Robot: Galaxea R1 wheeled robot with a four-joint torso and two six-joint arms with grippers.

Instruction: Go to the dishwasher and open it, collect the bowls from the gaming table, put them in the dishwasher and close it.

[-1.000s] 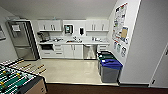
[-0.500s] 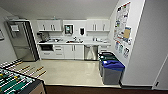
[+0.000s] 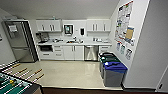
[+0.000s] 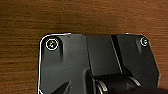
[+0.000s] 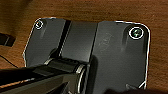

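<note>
— Grippers: fingers impossible to make out in either wrist view, so no telling how far open, nor whether anything held. Both wrist views looking down on brown wood-grain floor [image 4: 82,17].

— And the dishwasher?

— Seen from the head view, straight ahead at the far wall: dishwasher [image 3: 90,53], steel-grey front, shut, set under the white counter [image 3: 75,43] between white cabinet doors [image 3: 73,52] on its left and a narrow bank of drawers on its right.

— Anything else along that wall?

— Tall steel fridge [image 3: 19,41] at the far left end, then a small black oven [image 3: 46,48] under the counter. White upper cabinets [image 3: 48,25] above, with a dark framed panel between the two groups. Clutter on the counter too small to name.

— Closer in?

— Pale tiled floor [image 3: 67,73] across the kitchen area. Three bins against the right wall: blue-lidded bin [image 3: 114,73] nearest, green-lidded bin [image 3: 108,60] just behind it, black-lidded bin behind that, touching or nearly so. Papers and posters [image 3: 124,25] pinned on the right wall above them. Foosball table [image 3: 13,83] at the lower left, green field, rods with handles pointing out toward the tiles.
</note>
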